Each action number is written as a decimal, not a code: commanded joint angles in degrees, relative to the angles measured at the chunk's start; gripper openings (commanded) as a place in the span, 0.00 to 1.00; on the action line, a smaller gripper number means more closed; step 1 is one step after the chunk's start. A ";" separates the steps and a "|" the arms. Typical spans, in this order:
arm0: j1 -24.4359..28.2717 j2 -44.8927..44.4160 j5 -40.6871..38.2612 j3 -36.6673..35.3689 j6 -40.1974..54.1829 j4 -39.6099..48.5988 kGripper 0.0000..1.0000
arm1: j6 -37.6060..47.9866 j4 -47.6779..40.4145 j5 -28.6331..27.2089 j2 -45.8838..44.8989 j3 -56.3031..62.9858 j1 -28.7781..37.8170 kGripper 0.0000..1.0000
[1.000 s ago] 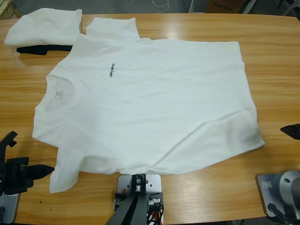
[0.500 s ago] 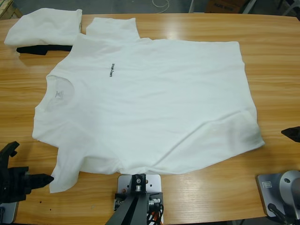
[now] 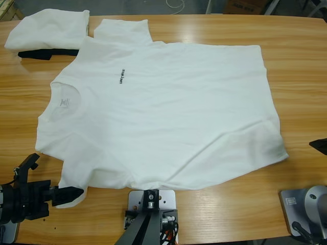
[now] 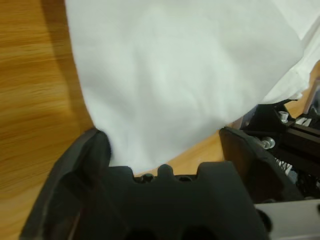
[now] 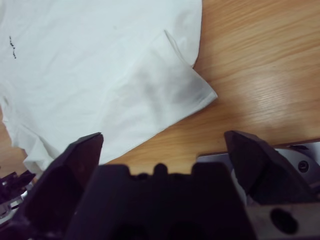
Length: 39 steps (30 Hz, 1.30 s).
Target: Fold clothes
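A white T-shirt (image 3: 163, 112) lies spread flat on the table, neck to the left and hem to the right, with small black chest lettering (image 3: 121, 76). My left gripper (image 3: 70, 194) is at the near left, open, with its jaws on either side of the near sleeve's corner (image 4: 165, 90). My right gripper (image 3: 320, 145) shows only as a black tip at the right edge, clear of the cloth. In the right wrist view its jaws stand open, a little short of the hem corner (image 5: 197, 92).
A second white shirt, folded (image 3: 48, 29), rests at the far left on a black item (image 3: 36, 53). Bare wooden table (image 3: 296, 76) shows to the right of the hem and along the near edge.
My left gripper has slid right along the near edge until its jaws reached the sleeve corner. The right gripper has eased slightly out toward the right edge.
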 commanded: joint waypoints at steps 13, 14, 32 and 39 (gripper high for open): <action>-1.36 0.11 2.28 3.24 0.10 -0.69 0.00 | -0.84 0.00 1.17 -2.34 1.24 0.55 0.65; -1.36 -0.19 2.17 3.07 0.10 -0.57 0.00 | -0.91 0.14 1.24 -2.67 1.24 0.53 0.41; -1.36 -7.09 0.98 -4.26 -0.52 14.88 0.00 | 32.08 6.85 4.33 1.00 -1.94 0.69 0.91; -1.36 -7.25 0.80 -5.25 -0.52 16.30 0.00 | 38.90 7.47 4.51 3.68 -6.37 7.07 1.00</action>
